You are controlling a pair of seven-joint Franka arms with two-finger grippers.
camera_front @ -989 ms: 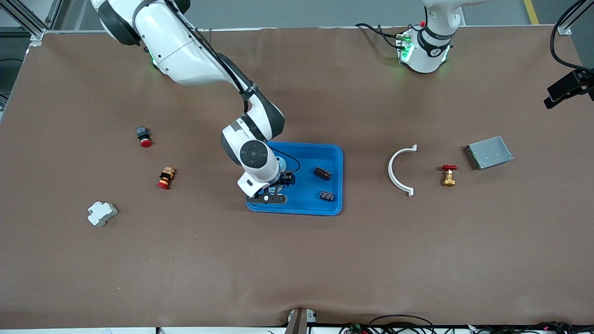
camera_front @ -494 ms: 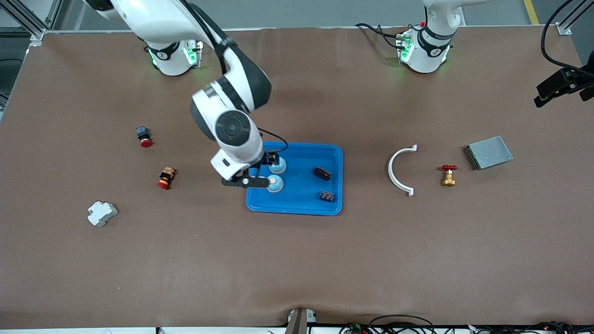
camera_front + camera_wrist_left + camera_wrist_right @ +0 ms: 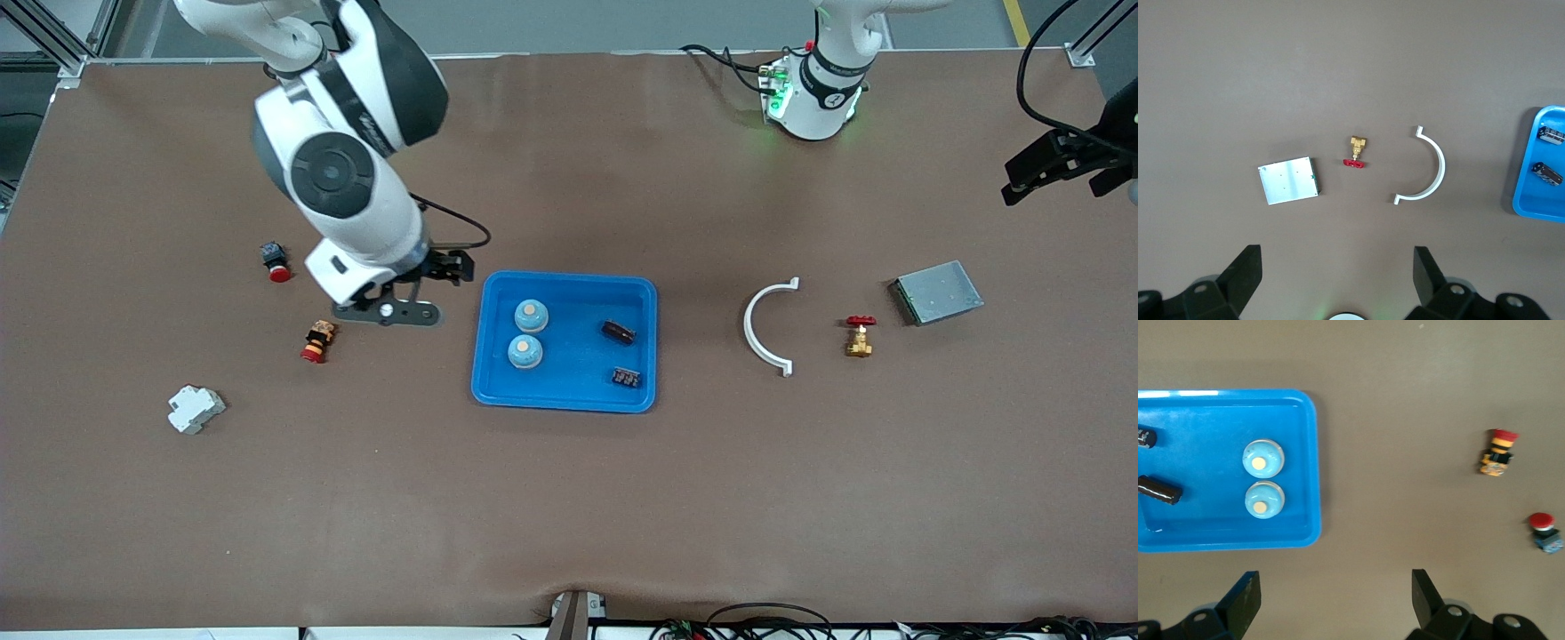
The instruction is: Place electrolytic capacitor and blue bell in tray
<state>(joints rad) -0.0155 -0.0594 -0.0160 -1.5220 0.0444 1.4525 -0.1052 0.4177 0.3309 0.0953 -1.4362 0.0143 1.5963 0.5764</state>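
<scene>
Two pale-blue round bells (image 3: 527, 334) and dark capacitors (image 3: 618, 332) lie in the bright-blue tray (image 3: 566, 396) mid-tabletop, just beside the right tool (image 3: 388, 313), wide and empty over bare tabletop; left tool (image 3: 1337, 280) wide, waiting.

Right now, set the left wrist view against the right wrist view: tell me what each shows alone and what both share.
Only the left wrist view shows the grey metal box, the brass valve and the white half-ring clamp. Only the right wrist view shows two blue bells in the tray, plus two red-capped push buttons lying on the table off the tray. Both share the blue tray and the two dark capacitors in it, and each shows its own open fingers.
</scene>
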